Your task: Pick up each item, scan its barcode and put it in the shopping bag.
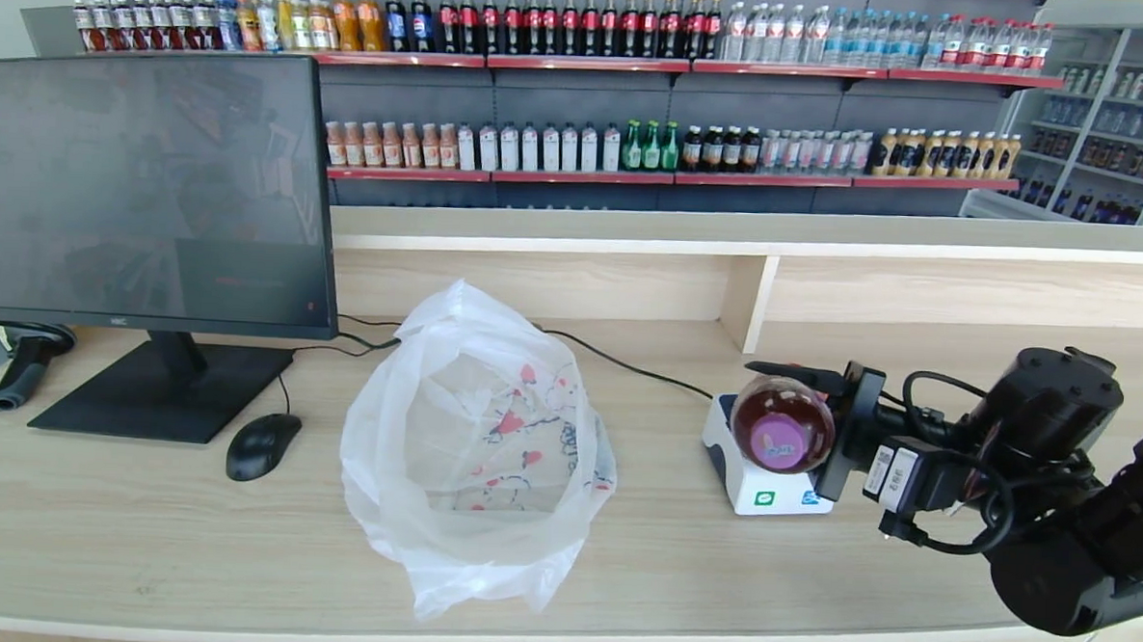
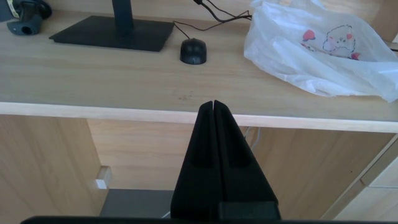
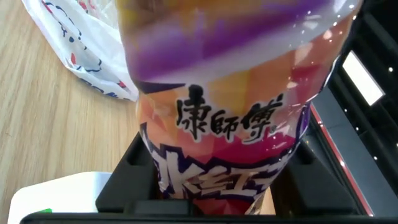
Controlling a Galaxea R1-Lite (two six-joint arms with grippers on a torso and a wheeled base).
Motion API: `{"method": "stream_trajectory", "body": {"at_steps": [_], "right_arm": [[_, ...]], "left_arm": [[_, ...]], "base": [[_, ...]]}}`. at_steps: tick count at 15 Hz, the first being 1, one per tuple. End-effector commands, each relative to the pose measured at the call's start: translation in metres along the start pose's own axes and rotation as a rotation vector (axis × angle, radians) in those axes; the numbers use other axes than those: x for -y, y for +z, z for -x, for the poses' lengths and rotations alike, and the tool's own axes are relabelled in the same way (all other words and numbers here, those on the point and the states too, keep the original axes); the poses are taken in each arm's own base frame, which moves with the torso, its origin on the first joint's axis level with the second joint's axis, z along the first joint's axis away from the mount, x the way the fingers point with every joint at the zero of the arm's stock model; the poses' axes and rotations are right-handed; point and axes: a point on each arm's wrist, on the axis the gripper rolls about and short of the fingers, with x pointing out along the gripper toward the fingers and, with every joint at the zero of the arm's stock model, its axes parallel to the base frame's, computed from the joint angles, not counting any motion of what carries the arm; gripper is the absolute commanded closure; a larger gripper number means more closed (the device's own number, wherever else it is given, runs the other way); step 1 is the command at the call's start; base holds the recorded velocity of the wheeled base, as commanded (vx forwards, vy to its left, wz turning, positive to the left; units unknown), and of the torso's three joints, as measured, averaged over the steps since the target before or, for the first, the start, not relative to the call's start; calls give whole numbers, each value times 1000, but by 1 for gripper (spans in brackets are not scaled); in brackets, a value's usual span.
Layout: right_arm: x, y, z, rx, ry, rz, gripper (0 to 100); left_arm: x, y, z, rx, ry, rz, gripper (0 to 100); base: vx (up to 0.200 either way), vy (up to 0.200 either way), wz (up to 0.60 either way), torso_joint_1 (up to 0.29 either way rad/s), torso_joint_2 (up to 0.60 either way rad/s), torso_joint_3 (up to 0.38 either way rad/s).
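Head view, clock directions taken from the shopping bag [image 1: 475, 442], which stands open at counter [image 1: 138, 534] centre – white, translucent, with a red and blue print.

1. Right gripper [image 1: 787, 415] at 3 o'clock of the bag, clamped across 1 bottle [image 1: 779, 436] of dark red-brown drink. The bottle lies level, with its pink cap toward the head camera.
2. The bottle sits over the white scanner box [image 1: 767, 486]; we cannot tell whether the 2 touch. The box carries a small green mark and a blue mark on its front face.
3. Right wrist view: the bottle label [image 3: 217, 93] shows purple, orange and pink bands with large black and white characters. The black fingers [image 3: 134, 158] hug it on both sides.
4. Left gripper [image 2: 213, 112] sits below the front edge of the counter with its 2 fingers pressed flat together, holding nothing.

Rest: dark monitor [image 1: 143, 187] at 10 o'clock, black mouse [image 1: 262, 445] at 9 o'clock, handheld scanner [image 1: 25, 360] beyond the monitor stand – also around 9 o'clock.
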Motion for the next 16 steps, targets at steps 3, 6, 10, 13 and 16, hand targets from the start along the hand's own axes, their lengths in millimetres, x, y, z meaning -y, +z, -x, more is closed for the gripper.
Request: {"method": "stream_trajectory", "body": {"at_steps": [3, 6, 10, 13, 16], "right_arm": [[-1, 7, 6, -27, -5, -2, 100], [-2, 6, 6, -36, -8, -4, 100], [-6, 3, 2, -51, -9, -16, 100], [-8, 3, 1, -52, -6, -23, 100], [-7, 3, 1, -54, -7, -20, 100]], "left_arm": [[0, 0, 0, 0, 0, 0, 100], [0, 0, 0, 0, 0, 0, 100], [0, 0, 0, 0, 0, 0, 100], [0, 0, 0, 0, 0, 0, 100], [0, 0, 0, 0, 0, 0, 100]], "base": [[0, 0, 0, 0, 0, 0], [0, 0, 0, 0, 0, 0], [0, 0, 0, 0, 0, 0], [0, 0, 0, 0, 0, 0], [0, 0, 0, 0, 0, 0]]}}
